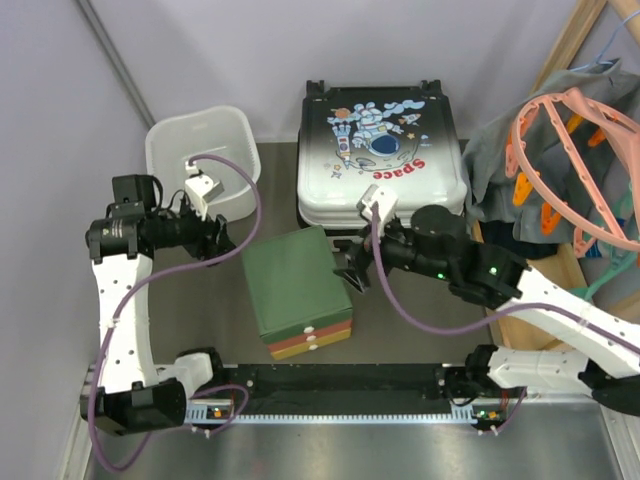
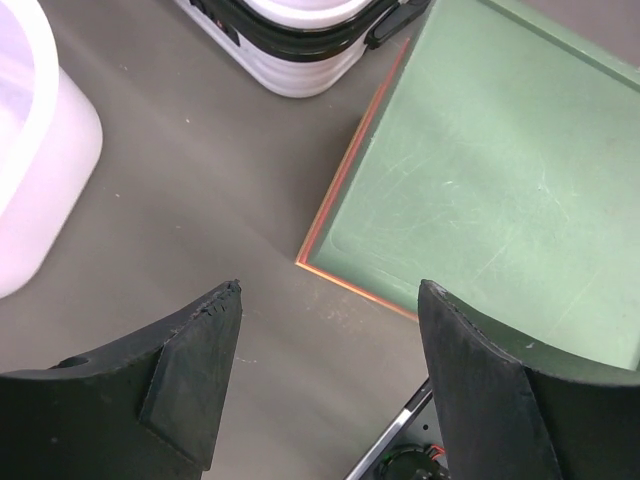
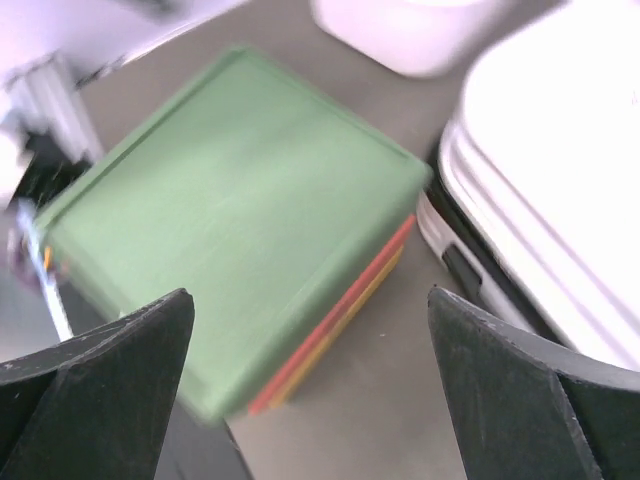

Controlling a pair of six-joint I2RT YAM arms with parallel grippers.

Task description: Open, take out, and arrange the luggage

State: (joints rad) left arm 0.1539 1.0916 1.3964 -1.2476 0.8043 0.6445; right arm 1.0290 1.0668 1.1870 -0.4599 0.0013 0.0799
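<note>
The luggage [image 1: 382,150] is seen lying flat and shut at the far middle of the table [image 1: 200,325], just beyond the right gripper [image 1: 352,272], the nearer one, whose jaws are spread wide on nothing. The left gripper [image 1: 222,243] is likewise spread and empty, and the green-topped stacked boxes [image 1: 298,290] are set between the two, crowding the luggage's near edge

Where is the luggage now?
In the top view the luggage lies closed at the far centre, right of the white basket and behind the green-topped boxes.

Before the luggage [image 1: 380,150], stacked boxes [image 1: 298,285] block approach.
</note>
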